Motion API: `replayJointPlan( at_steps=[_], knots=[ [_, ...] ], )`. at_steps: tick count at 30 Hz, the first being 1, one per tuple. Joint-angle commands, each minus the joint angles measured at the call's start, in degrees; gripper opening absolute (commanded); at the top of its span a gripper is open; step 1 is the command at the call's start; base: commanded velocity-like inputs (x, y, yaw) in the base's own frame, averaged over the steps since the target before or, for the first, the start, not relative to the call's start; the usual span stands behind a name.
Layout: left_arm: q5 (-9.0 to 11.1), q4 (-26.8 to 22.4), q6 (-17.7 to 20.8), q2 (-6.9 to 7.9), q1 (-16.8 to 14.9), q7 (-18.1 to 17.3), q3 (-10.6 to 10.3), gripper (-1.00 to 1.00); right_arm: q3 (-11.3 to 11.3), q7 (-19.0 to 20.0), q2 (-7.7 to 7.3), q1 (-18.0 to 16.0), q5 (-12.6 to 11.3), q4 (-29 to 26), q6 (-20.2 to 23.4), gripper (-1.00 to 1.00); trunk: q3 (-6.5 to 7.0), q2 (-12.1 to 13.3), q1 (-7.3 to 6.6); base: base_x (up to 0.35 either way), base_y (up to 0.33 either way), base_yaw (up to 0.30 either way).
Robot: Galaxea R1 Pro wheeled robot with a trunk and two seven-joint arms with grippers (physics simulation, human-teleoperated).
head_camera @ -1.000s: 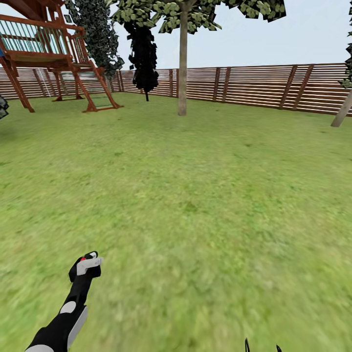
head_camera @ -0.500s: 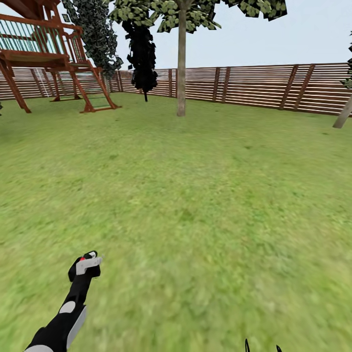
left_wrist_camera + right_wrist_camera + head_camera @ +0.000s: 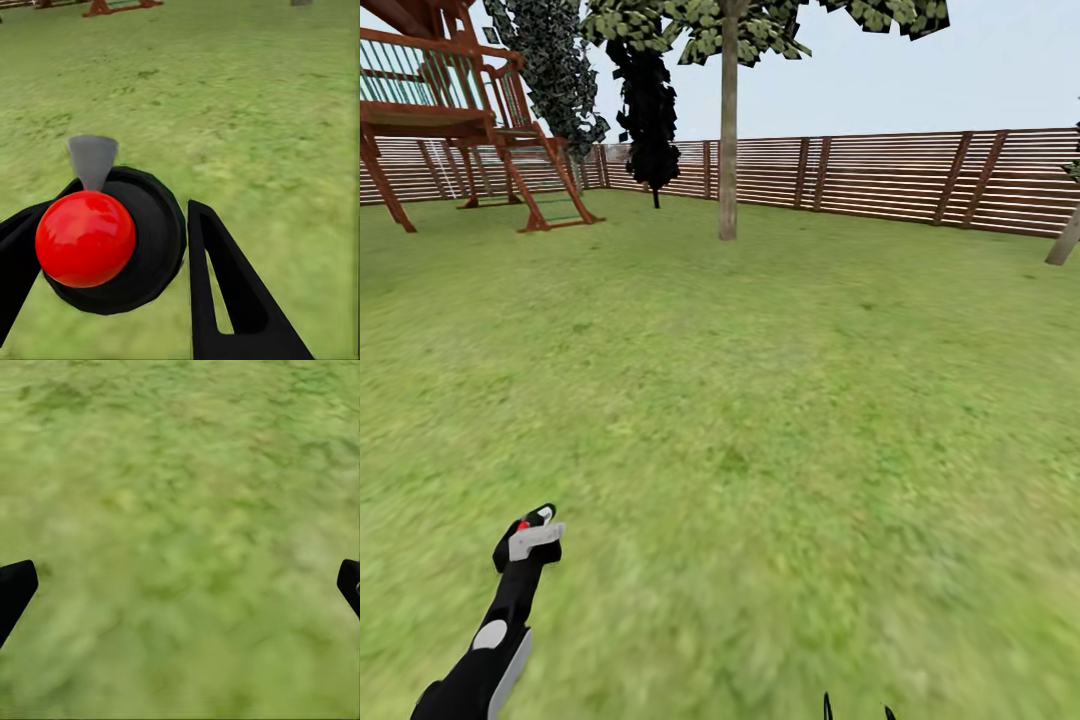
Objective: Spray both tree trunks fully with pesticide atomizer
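Since the earlier frame my view has moved slightly forward. Open lawn (image 3: 780,400) runs to the slatted fence (image 3: 900,180); one tree trunk (image 3: 728,140) stands ahead, another (image 3: 1064,238) at far right. My left fingers (image 3: 225,300) clasp the pesticide atomizer (image 3: 112,240); my right fingers (image 3: 15,589) are spread wide, empty.

Green grass lawn (image 3: 780,400) runs to a brown slatted fence (image 3: 880,178) at 12 o'clock; a wooden play tower (image 3: 450,120) stands at 10 o'clock under pale sky.
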Motion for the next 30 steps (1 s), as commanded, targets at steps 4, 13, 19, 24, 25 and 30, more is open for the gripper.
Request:
replayJointPlan(
  at_steps=[4,13,19,24,25,30],
  knots=[
    [0.0,-0.37,0.98,-0.01,0.41,-0.02,0.07,-1.0,-0.45,0.0,1.05,0.0,-0.31,0.02,-0.06,1.0,0.0,0.0,0.0,0.303,-0.128,0.0],
    [-0.32,-1.68,1.07,-0.2,0.78,-0.02,-0.09,-1.0,-1.04,-0.26,-3.92,-0.03,-0.7,-6.77,6.05,1.0,0.0,0.0,0.0,0.303,-0.128,0.0],
    [-0.35,-1.66,1.1,-0.2,0.79,-0.02,-0.1,-1.0,-0.96,-0.17,-4.52,-0.03,-0.56,-7.27,6.05,1.0,0.0,0.0,0.0,0.303,-0.128,0.0],
    [-0.37,-1.65,1.1,-0.28,0.79,-0.02,-0.2,-1.0,-0.6,-0.09,-4.5,0.01,-0.49,-7.03,5.85,1.0,0.22,0.0,0.0,0.303,-0.128,0.0],
    [-0.36,-1.65,1.11,-0.32,0.79,-0.02,-0.24,-1.0,-0.61,-0.12,-4.51,0.04,-0.47,-6.94,5.82,1.0,0.3,0.0,0.0,0.303,-0.128,0.0],
    [-0.36,-1.65,1.09,-0.27,0.79,-0.02,-0.19,-1.0,-0.61,-0.09,-4.52,0.06,-0.46,-6.77,5.8,1.0,0.74,0.0,0.0,0.303,-0.128,0.0]
  ],
)
